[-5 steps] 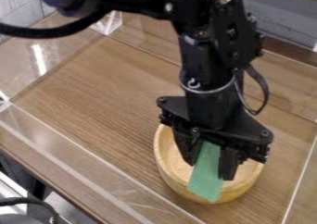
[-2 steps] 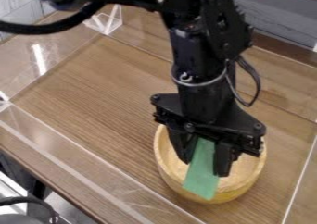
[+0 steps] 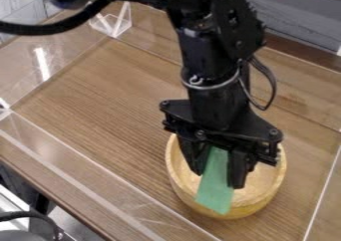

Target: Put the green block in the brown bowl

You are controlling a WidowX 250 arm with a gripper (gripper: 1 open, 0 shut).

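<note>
The green block (image 3: 216, 185) hangs upright between the fingers of my gripper (image 3: 221, 160), which is shut on its upper end. Its lower end hangs over the near rim of the brown bowl (image 3: 182, 177), a round light wooden bowl near the front right of the table. The black gripper points almost straight down over the bowl's middle and hides much of the bowl's inside. The block's lower end does not touch the bowl's floor.
The wooden tabletop (image 3: 107, 96) is ringed by a clear plastic wall (image 3: 54, 155). A small clear stand (image 3: 118, 24) sits at the back left. The table's front edge runs close below the bowl.
The arm and the held block have shifted slightly left over the bowl; the grip on the block is the same.
</note>
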